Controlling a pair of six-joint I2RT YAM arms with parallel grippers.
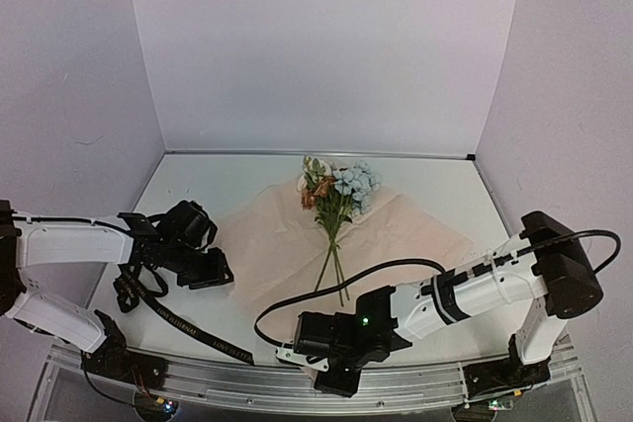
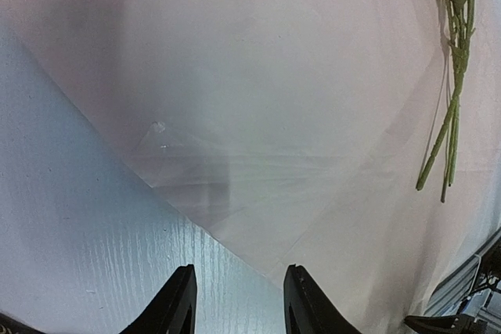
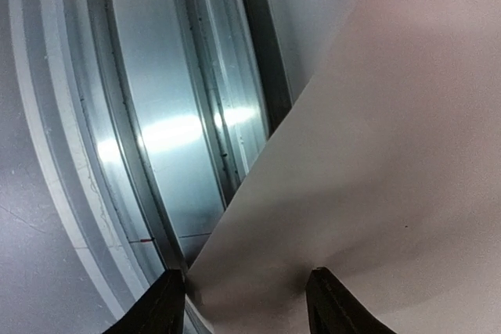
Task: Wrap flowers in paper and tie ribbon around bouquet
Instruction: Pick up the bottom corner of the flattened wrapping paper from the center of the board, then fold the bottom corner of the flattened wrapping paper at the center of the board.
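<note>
Right gripper [image 3: 246, 307] straddles the near corner of the paper [image 1: 267, 244], jaws apart (wrapping's barely begun, I reckon); left gripper [image 2: 239, 303] gapes too. Next: pinch, fold over flowers [image 1: 336, 190].

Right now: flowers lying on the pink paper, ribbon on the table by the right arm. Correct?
No. The flowers lie on the paper, but the ribbon is on the table by the left arm; the top view shows it.

Place: robot lab enclosure
Walls: plain pale lilac panels [image 1: 326, 46]
Bench: white tabletop [image 1: 435, 183], aluminium frame rail [image 1: 247, 375], two bolted white-and-black arms [image 1: 69, 242] [image 1: 485, 289]
</note>
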